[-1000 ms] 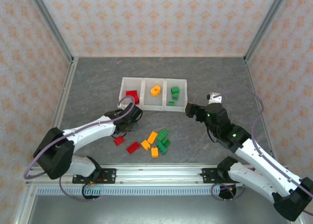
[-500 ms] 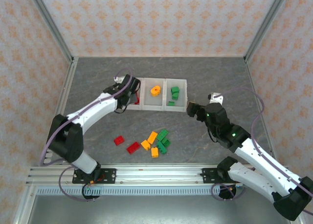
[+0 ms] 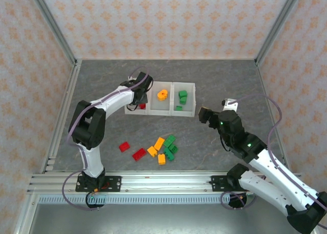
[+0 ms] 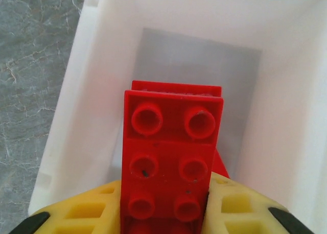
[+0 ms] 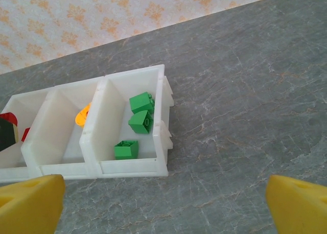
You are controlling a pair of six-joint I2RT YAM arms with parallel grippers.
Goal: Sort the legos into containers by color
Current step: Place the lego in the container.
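My left gripper (image 3: 140,98) hangs over the left container (image 3: 131,86), shut on a red lego (image 4: 171,157) held between its yellow pads (image 4: 87,213). The brick points down into that bin (image 4: 97,91), and another red piece (image 4: 220,165) peeks out beneath it. The middle container holds a round orange lego (image 3: 162,95); the right one holds green legos (image 3: 182,96), also seen in the right wrist view (image 5: 140,121). Loose red (image 3: 139,154), orange (image 3: 159,143) and green (image 3: 169,140) legos lie on the table near the front. My right gripper (image 3: 204,114) (image 5: 164,208) stands open beside the right bin (image 5: 161,121), holding nothing.
The three joined bins sit mid-table on a grey marbled surface (image 3: 230,80). Metal frame posts (image 3: 64,91) and patterned walls close in the left, right and back. The loose pile lies between the two arms, close to the front rail (image 3: 163,180).
My left arm has swung from beside the loose pile up to the left container, carrying the red lego. The right gripper has drifted slightly right, still open.
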